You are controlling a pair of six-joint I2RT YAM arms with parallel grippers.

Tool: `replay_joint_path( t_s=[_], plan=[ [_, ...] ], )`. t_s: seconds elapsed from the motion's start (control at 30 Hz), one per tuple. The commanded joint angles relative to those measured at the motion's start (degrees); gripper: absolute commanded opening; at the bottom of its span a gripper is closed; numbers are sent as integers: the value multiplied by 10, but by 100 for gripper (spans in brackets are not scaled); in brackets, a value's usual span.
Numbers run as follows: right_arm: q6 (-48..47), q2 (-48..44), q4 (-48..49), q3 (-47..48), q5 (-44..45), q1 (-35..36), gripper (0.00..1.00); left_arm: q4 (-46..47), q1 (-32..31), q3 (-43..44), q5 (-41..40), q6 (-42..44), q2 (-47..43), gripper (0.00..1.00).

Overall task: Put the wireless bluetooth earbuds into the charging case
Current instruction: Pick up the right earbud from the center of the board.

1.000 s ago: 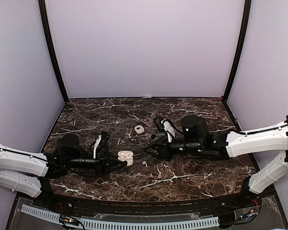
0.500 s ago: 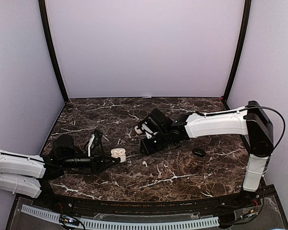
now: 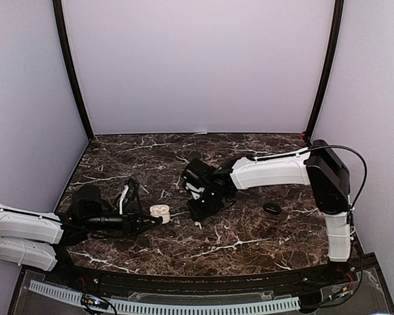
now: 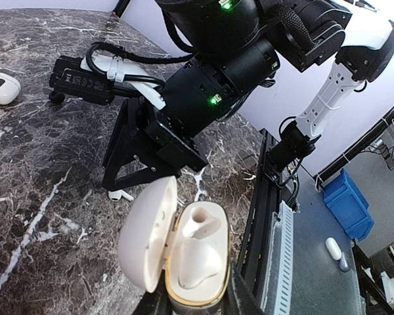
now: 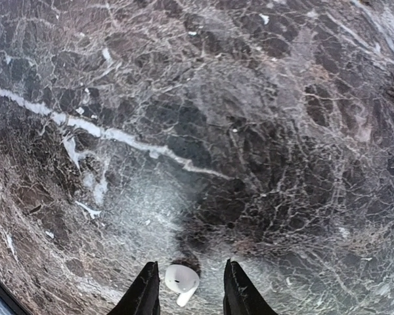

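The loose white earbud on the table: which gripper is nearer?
Right. The right gripper straddles the loose white earbud, one finger on each side. The left gripper holds the open charging case, apart from it.

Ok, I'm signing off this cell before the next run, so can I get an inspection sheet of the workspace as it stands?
Surface: dark, white-veined marble table.
Job's things: open white charging case, held; white earbud lying on the table.
Clutter: closed white case; small black oval thing.
Grippers: left gripper shut on the charging case; right gripper open, a finger on either side of the earbud.
Cables: black cable looped beside the right arm.
Surroundings: lilac walls; blue bin beyond the table edge.
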Motion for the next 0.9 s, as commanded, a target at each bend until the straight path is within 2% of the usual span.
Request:
replay_joint_path(
  t_s=[0.0, 0.47, 0.7, 0.87],
  plan=[
    [-9, 17, -30, 28, 3, 15, 34, 10, 4, -13, 11, -4, -12, 17],
    [-2, 51, -89, 64, 51, 31, 31, 20, 5, -18, 24, 8, -4, 17],
    [2, 63, -110, 82, 63, 34, 23, 18, 6, -11, 35, 16, 0, 17],
    [2, 66, -106, 85, 66, 35, 26, 13, 6, -7, 38, 25, 3, 17]
  ],
)
